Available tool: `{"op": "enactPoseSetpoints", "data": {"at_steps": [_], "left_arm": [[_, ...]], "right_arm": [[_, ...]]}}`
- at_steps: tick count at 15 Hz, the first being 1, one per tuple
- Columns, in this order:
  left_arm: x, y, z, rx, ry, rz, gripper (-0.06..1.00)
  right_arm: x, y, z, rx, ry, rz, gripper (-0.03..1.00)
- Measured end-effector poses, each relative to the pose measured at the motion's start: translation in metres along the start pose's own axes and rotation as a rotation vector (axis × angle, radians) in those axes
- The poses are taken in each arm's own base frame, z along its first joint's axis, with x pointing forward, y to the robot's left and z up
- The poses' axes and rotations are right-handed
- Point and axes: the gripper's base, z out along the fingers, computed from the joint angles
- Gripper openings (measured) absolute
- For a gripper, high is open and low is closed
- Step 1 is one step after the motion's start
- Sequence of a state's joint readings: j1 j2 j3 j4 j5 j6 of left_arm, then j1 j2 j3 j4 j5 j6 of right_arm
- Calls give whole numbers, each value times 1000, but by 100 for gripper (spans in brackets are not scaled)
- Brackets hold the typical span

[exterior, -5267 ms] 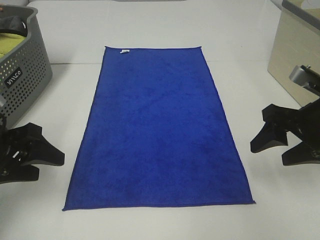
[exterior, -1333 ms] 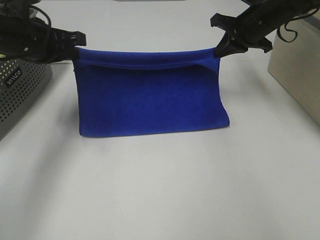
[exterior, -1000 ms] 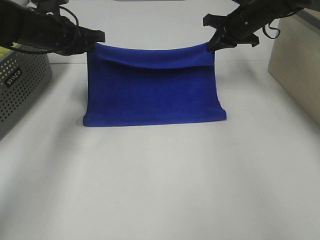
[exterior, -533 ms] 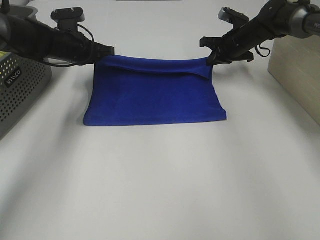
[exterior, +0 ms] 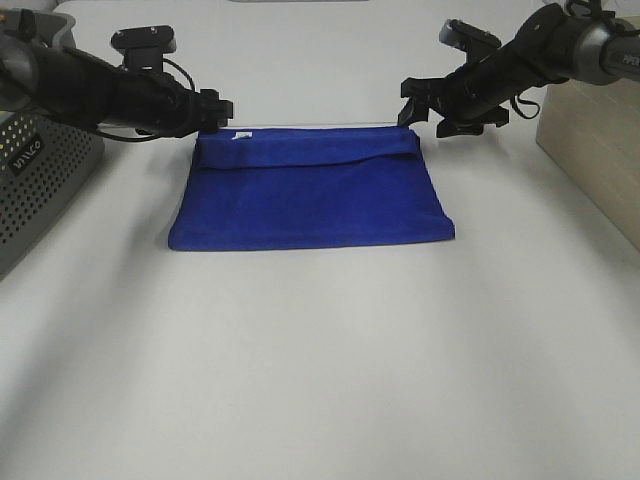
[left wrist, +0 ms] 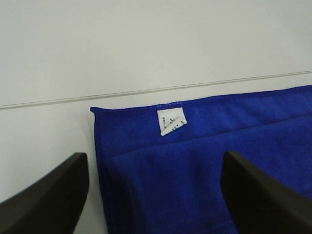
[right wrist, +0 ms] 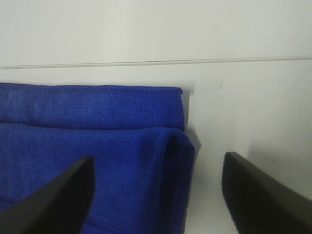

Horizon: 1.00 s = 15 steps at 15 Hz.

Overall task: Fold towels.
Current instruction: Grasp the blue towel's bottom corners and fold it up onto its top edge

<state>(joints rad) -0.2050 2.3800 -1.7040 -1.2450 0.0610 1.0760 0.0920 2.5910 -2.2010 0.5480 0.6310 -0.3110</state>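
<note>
The royal-blue towel (exterior: 310, 195) lies flat on the white table, folded in half, its upper layer ending a little short of the far edge. Its white tag (exterior: 241, 135) shows at the far left corner, and also in the left wrist view (left wrist: 171, 120). My left gripper (exterior: 215, 112) is open and empty just over the far left corner (left wrist: 153, 158). My right gripper (exterior: 425, 105) is open and empty just over the far right corner (right wrist: 158, 161). Both wrist views show the towel (left wrist: 219, 146) (right wrist: 87, 146) between the spread fingers.
A grey perforated basket (exterior: 40, 170) stands at the left edge, behind my left arm. A beige box (exterior: 590, 130) stands at the right edge. A seam line in the table (left wrist: 146, 91) runs just beyond the towel's far edge.
Both grippers carried the towel's lifted edge down to the far edge and opened, letting it go. The towel now lies flat, folded in half.
</note>
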Motion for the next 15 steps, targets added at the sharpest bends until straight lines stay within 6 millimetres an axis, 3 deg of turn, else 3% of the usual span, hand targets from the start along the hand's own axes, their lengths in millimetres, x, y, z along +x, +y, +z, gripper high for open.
{"op": "enactPoseSetpoints", "data": {"at_steps": [3,7,10,15], "left_arm": [[-14,-5,-16,76,11,30,76],[-9,11,-32,184,187,-129,76],[14,21,-42,164,481,-183,76],[35,24,-47,67,631,-297,71]], "right_arm": [[-3,10,-25,-5,133,-74,78],[10,19,-44,-44,365,-29,78],[20,21,-49,-65,483,-13,78],[32,16,-44,-40,538,41,78]]}}
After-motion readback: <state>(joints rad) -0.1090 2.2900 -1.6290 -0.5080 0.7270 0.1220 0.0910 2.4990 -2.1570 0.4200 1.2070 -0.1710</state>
